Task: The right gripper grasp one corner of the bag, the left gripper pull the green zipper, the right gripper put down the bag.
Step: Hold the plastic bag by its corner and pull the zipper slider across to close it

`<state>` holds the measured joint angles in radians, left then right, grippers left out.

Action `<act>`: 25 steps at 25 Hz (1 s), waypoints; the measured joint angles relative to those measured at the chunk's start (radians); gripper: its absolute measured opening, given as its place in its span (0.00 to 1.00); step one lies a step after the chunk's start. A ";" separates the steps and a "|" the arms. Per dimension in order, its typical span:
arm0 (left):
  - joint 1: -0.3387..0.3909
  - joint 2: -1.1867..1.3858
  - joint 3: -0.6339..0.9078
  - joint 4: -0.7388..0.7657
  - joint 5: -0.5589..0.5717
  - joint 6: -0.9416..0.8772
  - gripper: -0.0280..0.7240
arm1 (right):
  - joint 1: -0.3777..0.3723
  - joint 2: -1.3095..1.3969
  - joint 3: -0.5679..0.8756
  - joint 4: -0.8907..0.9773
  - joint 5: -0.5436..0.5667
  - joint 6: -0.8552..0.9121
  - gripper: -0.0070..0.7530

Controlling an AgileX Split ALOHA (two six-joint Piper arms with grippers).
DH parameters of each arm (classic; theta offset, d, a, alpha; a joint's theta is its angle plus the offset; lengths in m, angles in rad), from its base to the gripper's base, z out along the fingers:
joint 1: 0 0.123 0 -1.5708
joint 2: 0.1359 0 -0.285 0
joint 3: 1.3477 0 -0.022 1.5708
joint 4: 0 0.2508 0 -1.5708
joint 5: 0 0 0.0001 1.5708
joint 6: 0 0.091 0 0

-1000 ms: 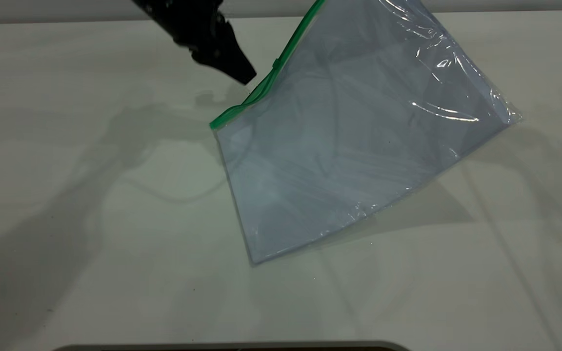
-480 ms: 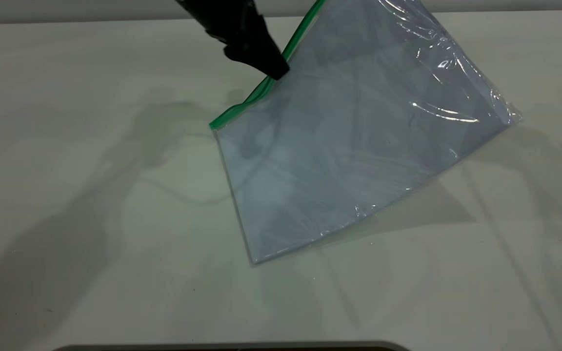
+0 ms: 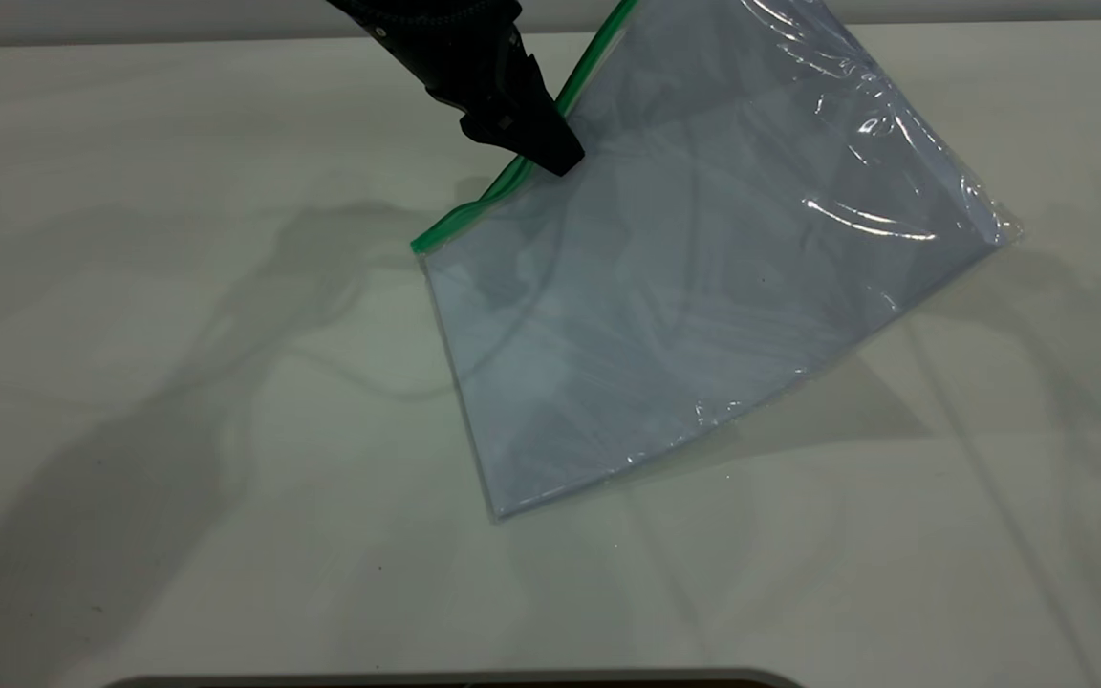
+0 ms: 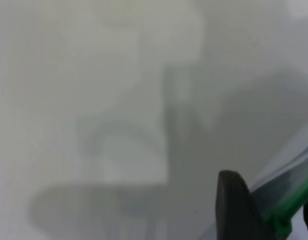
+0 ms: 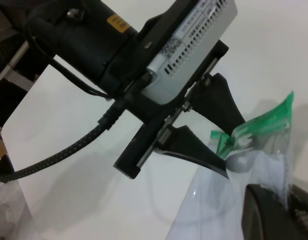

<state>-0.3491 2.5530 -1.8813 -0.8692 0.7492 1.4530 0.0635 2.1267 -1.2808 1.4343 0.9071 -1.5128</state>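
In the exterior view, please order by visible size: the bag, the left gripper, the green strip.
1. the bag
2. the left gripper, partly cut off at the frame's top
3. the green strip, long but thin

The left hand has moved from clear of the bag, out over the tabletop, across to the green zipper; its pointed tips now straddle the green strip.
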 joint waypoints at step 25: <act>0.000 0.000 -0.007 -0.008 -0.023 0.007 0.36 | 0.000 0.000 -0.001 -0.003 -0.004 0.000 0.05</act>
<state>-0.3491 2.5530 -1.8879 -0.8769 0.7258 1.4600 0.0635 2.1267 -1.2819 1.4308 0.9031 -1.5128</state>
